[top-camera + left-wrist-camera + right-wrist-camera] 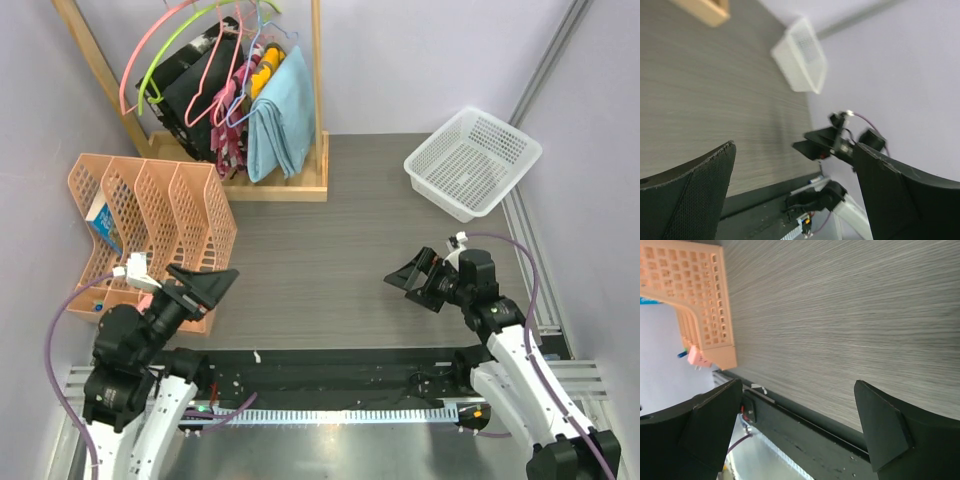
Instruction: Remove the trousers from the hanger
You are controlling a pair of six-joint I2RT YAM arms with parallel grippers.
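Trousers (pixel 283 115), plain sky-blue and folded, hang on the hanger (pixel 262 45) at the right end of a wooden rack (pixel 318 90) at the far side of the table (pixel 330 230). The hanger's thin blue wire shows just above them, crowded against pink hangers (pixel 150 50) and a lime-green one (pixel 165 60). A black garment (pixel 190 90) hangs further left on the rack, with a yellow-patterned one (pixel 265 70) between it and the trousers.

Both arms sit at the near edge, well apart from the rack. The left pincer (pixel 222 288) is spread wide with nothing between its fingers, just beside the near corner of an orange file organiser (pixel 150 220). From the left wrist camera it (pixel 795 145) frames bare table, with the other arm beyond. The right pincer (pixel 400 285) is likewise released and holds nothing, pointing left across the table. Its own camera shows it (pixel 799 385) over wood grain and the dark near edge, with the organiser at upper left.

A white basket (pixel 505 183) stands at the far right, tilted against the wall rail.
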